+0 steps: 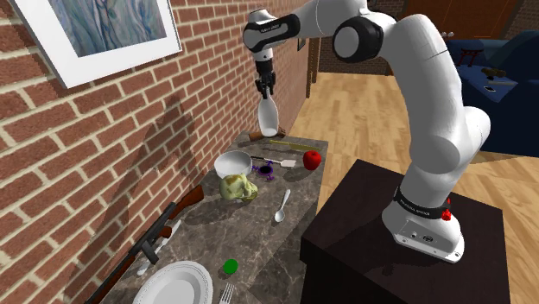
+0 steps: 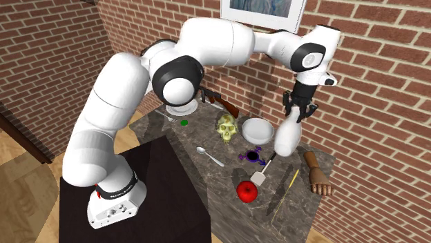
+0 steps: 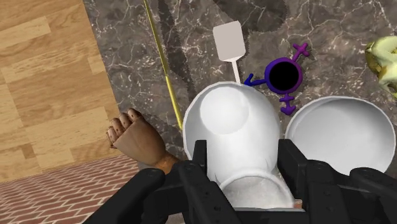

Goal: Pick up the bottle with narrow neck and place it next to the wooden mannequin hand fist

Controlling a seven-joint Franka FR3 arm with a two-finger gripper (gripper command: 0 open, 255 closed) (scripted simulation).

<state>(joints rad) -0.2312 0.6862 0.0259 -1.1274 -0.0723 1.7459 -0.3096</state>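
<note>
Wrist view: carry step, white bottle (image 3: 232,124) clamped between gripper (image 3: 245,156) fingers, airborne.
Next: shift toward wooden fist (image 3: 137,141) lying off to one side of fingers, lower, release.

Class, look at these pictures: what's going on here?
A white robot arm's black gripper is shut on the neck of a white bottle, holding it in the air above the marble table, roughly between a white bowl and the wooden hand. The hand lies near the table's end. The bottle is not yet set down.
</note>
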